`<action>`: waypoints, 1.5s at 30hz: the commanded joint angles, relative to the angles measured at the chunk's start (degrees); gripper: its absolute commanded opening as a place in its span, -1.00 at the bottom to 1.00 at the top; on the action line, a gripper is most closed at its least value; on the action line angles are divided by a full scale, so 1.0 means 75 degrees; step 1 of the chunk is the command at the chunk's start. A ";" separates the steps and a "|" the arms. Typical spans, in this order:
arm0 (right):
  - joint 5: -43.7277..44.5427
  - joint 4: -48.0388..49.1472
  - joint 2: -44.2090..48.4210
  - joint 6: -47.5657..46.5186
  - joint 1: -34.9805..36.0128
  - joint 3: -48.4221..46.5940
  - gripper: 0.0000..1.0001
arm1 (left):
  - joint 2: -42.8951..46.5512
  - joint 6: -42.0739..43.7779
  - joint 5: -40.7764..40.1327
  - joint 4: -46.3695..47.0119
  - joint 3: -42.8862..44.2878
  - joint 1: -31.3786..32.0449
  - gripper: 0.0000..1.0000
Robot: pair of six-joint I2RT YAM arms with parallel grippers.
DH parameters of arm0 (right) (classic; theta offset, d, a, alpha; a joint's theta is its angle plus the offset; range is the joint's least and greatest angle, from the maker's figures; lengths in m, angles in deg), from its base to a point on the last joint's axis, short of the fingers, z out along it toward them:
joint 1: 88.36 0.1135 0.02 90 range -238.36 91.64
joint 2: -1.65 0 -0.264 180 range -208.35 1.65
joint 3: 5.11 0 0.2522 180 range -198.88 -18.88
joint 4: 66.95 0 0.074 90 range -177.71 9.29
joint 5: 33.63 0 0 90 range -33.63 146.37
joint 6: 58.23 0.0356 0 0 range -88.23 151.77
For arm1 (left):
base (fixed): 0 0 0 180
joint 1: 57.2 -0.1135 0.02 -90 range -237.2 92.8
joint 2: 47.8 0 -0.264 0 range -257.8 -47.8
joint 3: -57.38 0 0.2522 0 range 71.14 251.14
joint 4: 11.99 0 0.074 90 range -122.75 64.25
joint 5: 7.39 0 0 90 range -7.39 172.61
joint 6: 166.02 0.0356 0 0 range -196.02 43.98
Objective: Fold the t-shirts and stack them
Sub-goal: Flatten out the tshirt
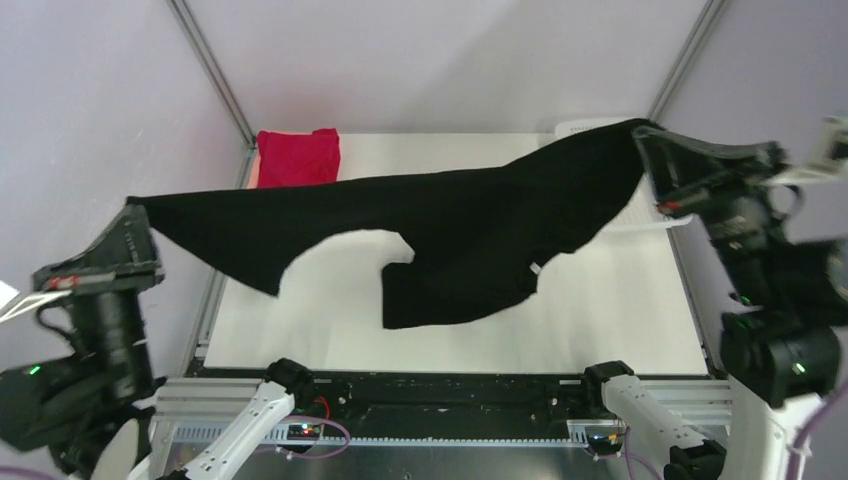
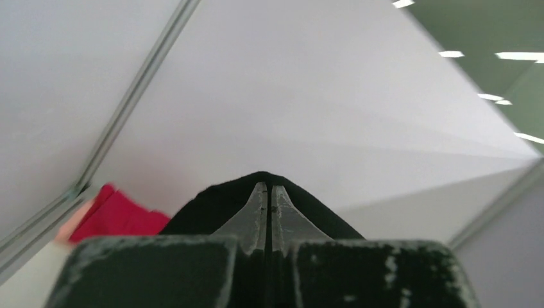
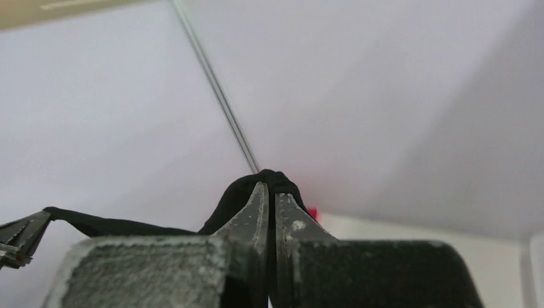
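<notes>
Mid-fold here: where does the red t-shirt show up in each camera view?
Top external: the red t-shirt lies at the table's far left corner.
Left wrist: it shows lower left, beside the black t-shirt.
Right wrist: only a red sliver, right of the pinched black cloth.
Shared landmark: the black t-shirt, in all three views.

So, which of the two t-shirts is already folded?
The red t-shirt, lying folded at the far left. The black t-shirt hangs spread between the left tool and right tool.
</notes>
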 commanded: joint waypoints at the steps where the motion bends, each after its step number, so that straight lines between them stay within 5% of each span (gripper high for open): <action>1: -0.0084 -0.0514 -0.0137 -0.0547 -0.0046 -0.1719 -1.00 | 0.0138 0.0847 0.1553 0.0279 0.0923 -0.0047 -1.00; 10: 0.0377 -0.0707 -0.0509 -0.0832 -0.0065 -0.3232 -1.00 | -0.0613 0.1181 0.2088 0.0274 0.1899 -0.0057 -1.00; 17: 0.1662 -0.0376 -0.1390 -0.1266 -0.0067 -0.2244 -1.00 | -0.2039 0.1826 -0.0408 0.0836 0.0916 -0.0054 -1.00; 21: 0.2172 0.0689 -0.1951 -0.1492 -0.0084 -0.0457 -1.00 | -0.3731 0.2161 -0.2409 0.1500 0.0300 -0.0300 -1.00; 30: 0.1331 0.2911 -0.4558 -0.1477 -0.0063 0.1781 -1.00 | -0.8713 0.0852 -0.1593 0.1703 -0.0300 -0.1289 -1.00; 33: 0.1113 0.3292 -0.6158 -0.1281 -0.0021 0.1695 -0.93 | -1.0199 0.0864 -0.1514 0.1596 0.0288 -0.1356 -0.48; 35: 0.1129 0.2934 -0.7025 -0.1218 -0.0017 0.1255 -0.62 | -1.0556 0.0875 -0.1361 0.1525 0.0515 -0.1366 0.15; 36: 0.1119 0.2774 -0.7476 -0.1247 -0.0011 0.0871 -0.10 | -1.0600 0.0891 -0.1337 0.1512 0.0563 -0.1372 0.70; 37: 0.1067 0.2396 -0.7674 -0.1351 -0.0007 0.0645 0.14 | -1.0630 0.0947 -0.1334 0.1507 0.0637 -0.1372 0.85; 38: 0.1052 0.2212 -0.7975 -0.1396 0.0000 0.0229 0.55 | -1.0620 0.0986 -0.1336 0.1504 0.0665 -0.1374 0.96; 40: 0.1015 0.1809 -0.8174 -0.1505 0.0052 -0.0137 0.92 | -1.0414 0.1040 -0.1286 0.1464 0.0704 -0.1380 0.99; 45: 0.1084 0.1767 -0.7452 -0.1369 0.0186 0.0574 0.99 | -0.9533 0.0695 -0.0282 0.1397 0.0069 -0.1379 0.99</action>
